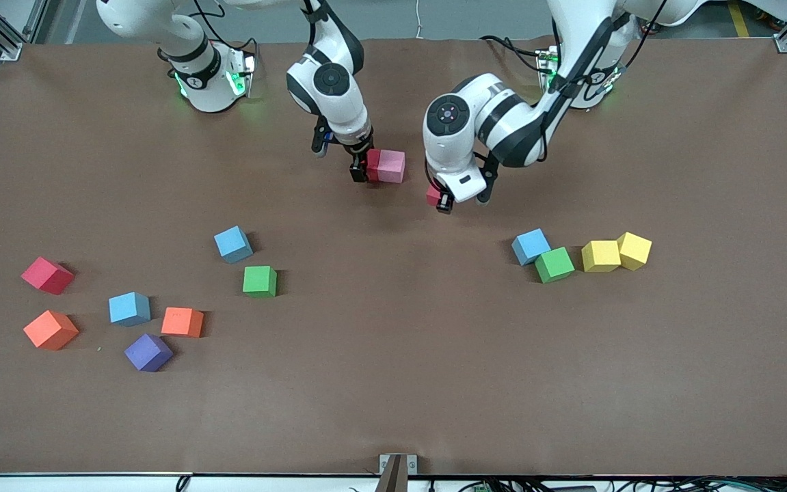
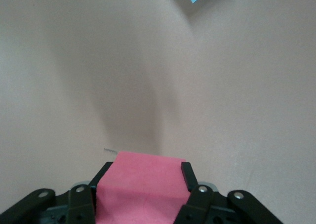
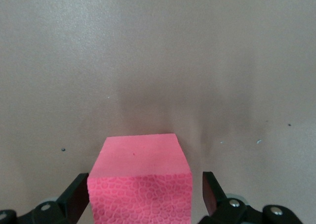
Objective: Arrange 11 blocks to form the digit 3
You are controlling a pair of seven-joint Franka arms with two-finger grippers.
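My right gripper [image 1: 366, 169] stands low at the pink block [image 1: 391, 166] that sits on the desk [image 1: 393, 396] near the robots' bases, and my right wrist view shows my fingers [image 3: 76, 199] spread wide with a clear gap on only one side of the pink block [image 3: 140, 182], so I hold nothing there. My left gripper [image 1: 439, 198] hangs well above the desk beside that spot, its fingers [image 2: 187, 177] clamped on a red block [image 2: 143, 189]. The risk I judge greatest is lifting the right fingers carelessly: if one pad drags against the foam, the placed block could twist or shift out of line. The other danger is the left hand coming in too close, so the red block bumps the pink one or my two wrists meet. The wrist views alone settle the grips, the gap beside the pink block and the squeeze on the red one, while the front view shows both less clearly. Only the front view shows the rest: loose blocks [image 1: 260, 280] scattered toward the right arm's end, and a cluster of blue, green and yellow ones [image 1: 601, 255] toward the left arm's end, all nearer the front camera and not yet used.
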